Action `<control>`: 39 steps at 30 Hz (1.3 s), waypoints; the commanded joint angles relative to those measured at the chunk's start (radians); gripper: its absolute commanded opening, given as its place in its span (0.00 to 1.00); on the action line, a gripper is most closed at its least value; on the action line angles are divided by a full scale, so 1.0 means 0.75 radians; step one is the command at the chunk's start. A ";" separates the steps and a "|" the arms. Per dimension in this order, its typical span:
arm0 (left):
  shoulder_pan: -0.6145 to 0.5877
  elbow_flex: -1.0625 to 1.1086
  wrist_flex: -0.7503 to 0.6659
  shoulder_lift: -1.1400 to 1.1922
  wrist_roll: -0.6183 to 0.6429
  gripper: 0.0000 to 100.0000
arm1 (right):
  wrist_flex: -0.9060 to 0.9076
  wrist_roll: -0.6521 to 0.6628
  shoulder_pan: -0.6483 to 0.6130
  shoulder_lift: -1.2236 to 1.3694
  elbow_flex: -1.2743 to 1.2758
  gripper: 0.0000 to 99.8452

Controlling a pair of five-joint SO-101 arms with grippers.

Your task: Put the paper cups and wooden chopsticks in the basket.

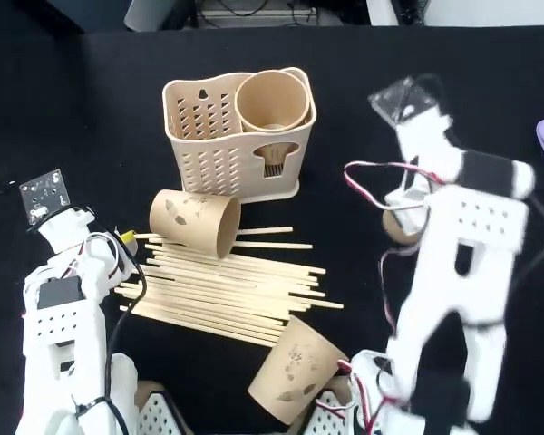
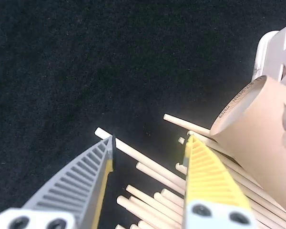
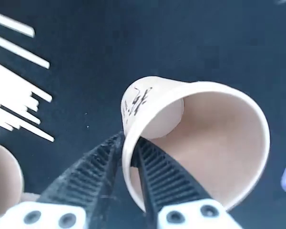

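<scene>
Right now my right gripper [image 3: 128, 140] is clamped on the wall of the held paper cup [image 3: 205, 143], one finger inside the rim and one outside. It carries the cup above the black table [image 1: 72, 109], to the right of the basket [image 1: 199, 136]. Dark printed marks sit near that cup's rim, but I cannot read them. The beige slotted basket stands upright at the far middle of the table, with an upright cup [image 1: 272, 100] inside its right part. My left gripper [image 2: 151, 140] has its jaws open, straddling the left ends of the wooden chopsticks [image 1: 227, 290], which lie spread in front of the basket. A tipped cup [image 1: 195, 222] lies on its side on the far edge of the sticks, and a fallen cup [image 1: 295, 372] lies near their right end. Both carry dark leaf-like prints, with no legible words.
</scene>
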 commanded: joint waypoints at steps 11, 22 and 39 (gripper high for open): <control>-0.001 -0.011 -0.020 -0.025 0.008 0.24 | 0.016 -0.348 -0.640 0.079 -0.965 0.01; -0.001 -0.013 -0.020 -0.025 0.006 0.24 | 0.006 -0.348 -0.708 0.635 -1.458 0.01; -0.001 -0.015 -0.020 -0.025 0.006 0.24 | 0.113 -0.344 -0.710 0.899 -1.932 0.01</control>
